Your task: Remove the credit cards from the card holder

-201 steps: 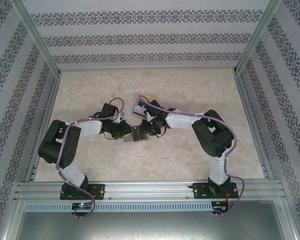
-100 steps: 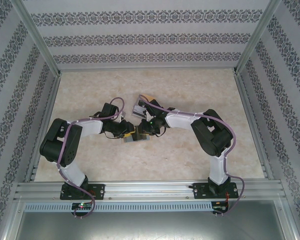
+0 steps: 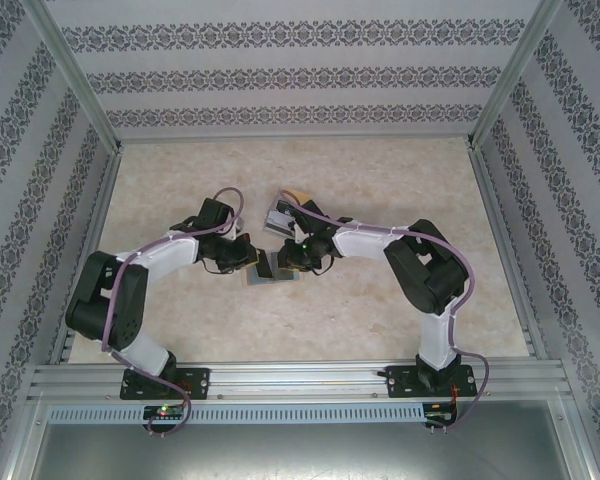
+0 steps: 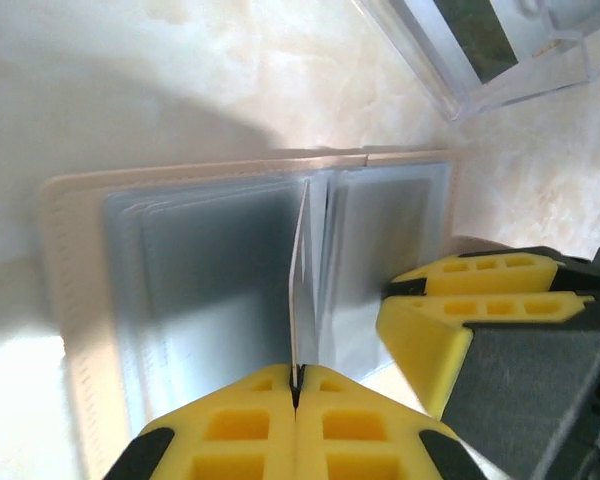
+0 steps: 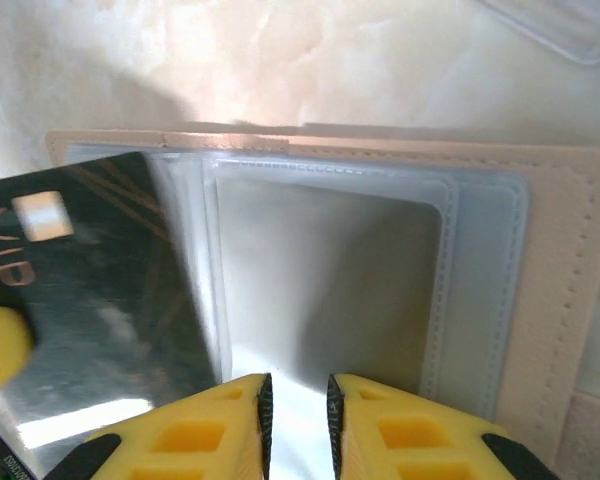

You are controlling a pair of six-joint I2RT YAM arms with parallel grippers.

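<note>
The left hand (image 4: 295, 388) is pinched tight on one edge of a thin, dark rectangular card (image 5: 90, 290) with pale lettering, which stands on edge at the holder's fold. The right hand (image 5: 295, 405), jaws barely parted, is over a clear sleeve of the open tan-edged card holder (image 4: 75, 300). It has grey-blue translucent pockets and lies flat mid-way across the pale marbled worktop (image 4: 180, 60).
</note>
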